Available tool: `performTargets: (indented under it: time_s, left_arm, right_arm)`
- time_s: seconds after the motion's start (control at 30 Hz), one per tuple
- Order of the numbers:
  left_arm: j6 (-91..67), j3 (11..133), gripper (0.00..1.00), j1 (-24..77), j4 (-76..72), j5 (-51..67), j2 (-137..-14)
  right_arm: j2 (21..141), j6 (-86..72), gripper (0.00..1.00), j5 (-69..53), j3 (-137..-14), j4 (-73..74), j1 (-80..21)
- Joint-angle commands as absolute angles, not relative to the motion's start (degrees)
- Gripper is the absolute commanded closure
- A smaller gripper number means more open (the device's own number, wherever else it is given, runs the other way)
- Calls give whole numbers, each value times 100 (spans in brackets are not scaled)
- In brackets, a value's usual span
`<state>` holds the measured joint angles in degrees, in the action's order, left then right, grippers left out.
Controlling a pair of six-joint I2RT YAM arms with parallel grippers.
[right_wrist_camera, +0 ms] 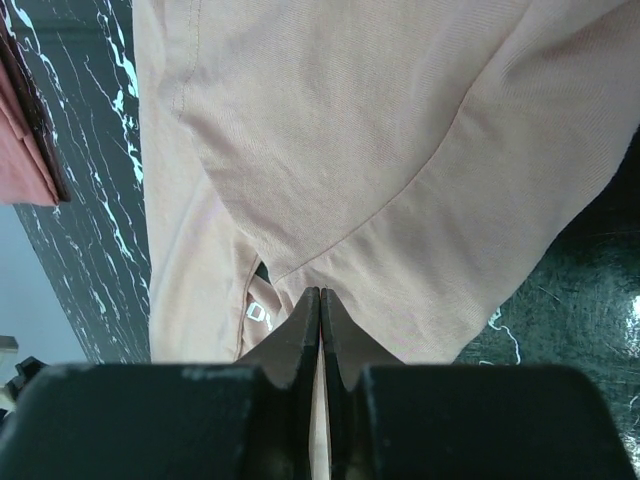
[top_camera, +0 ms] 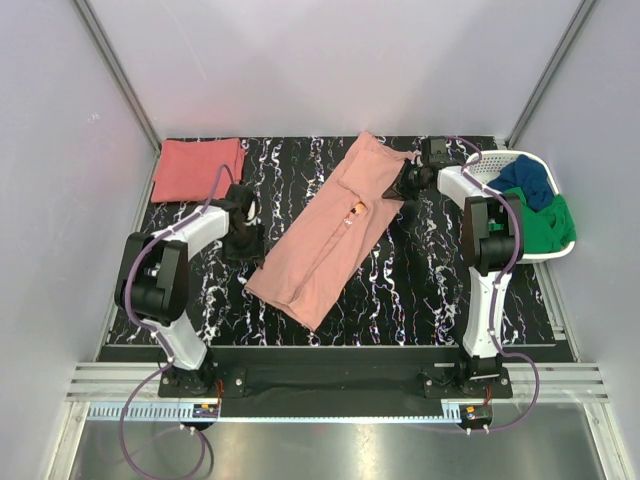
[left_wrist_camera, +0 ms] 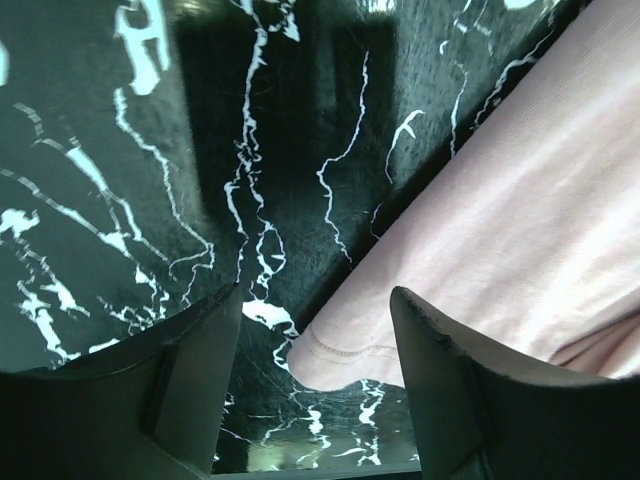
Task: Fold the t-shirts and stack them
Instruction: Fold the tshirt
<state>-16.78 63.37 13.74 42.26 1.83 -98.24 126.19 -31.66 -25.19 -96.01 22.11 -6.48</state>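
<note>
Coral-red t-shirt (top_camera: 197,168): folded, lying well left of the laundry basket (top_camera: 452,185). Salmon-pink t-shirt (top_camera: 330,235): nearer the basket, a long diagonal strip, judged half folded. Cross-folds and stacking remain. Left gripper (left_wrist_camera: 317,295) spread at its corner. Right gripper (right_wrist_camera: 320,295) pressed together over it; a pinch can't be told.

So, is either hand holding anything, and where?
Right hand is shut over the pale salmon-pink cloth t-shirt at its side edge, with no cloth seen in its grip; left hand open, holding nothing.
</note>
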Motion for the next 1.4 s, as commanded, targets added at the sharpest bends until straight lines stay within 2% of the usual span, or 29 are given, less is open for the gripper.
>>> performTargets:
  time_s: [0.0,0.2,0.33,0.37,0.47,0.73,1.0,1.17,1.37]
  left_arm:
    - [-1275,6372,34,1301,4113,387,-10028]
    - [-1178,6346,43,1283,4140,640,-10327]
    - [-1301,6363,74,1283,4192,712,-10380]
    - [-1318,6381,87,1283,4245,712,-10397]
    - [-1476,6346,100,1283,4377,791,-10398]
    - [-2003,5513,100,1283,4131,1379,-9748]
    - [-2372,5115,100,1283,4113,1372,-9475]
    - [-2943,4685,100,1432,3745,1879,-9063]
    - [-3917,4105,100,1994,3534,1574,-8236]
  right_arm:
    - [12226,-3059,92,-2681,-9598,2074,-624]
    - [12094,-2813,91,-2619,-9554,2241,-598]
    - [11989,-2699,90,-2584,-9545,2311,-554]
    - [11980,-2681,90,-2567,-9545,2303,-554]
    - [11997,-2585,91,-2514,-9562,2382,-545]
    - [12216,-2285,93,-1855,-9466,2558,-352]
    - [12787,-2540,95,-1978,-9712,2364,-299]
    - [13306,-2496,96,-1565,-10448,2645,-281]
    - [13746,-2645,97,-1670,-11029,2751,-290]
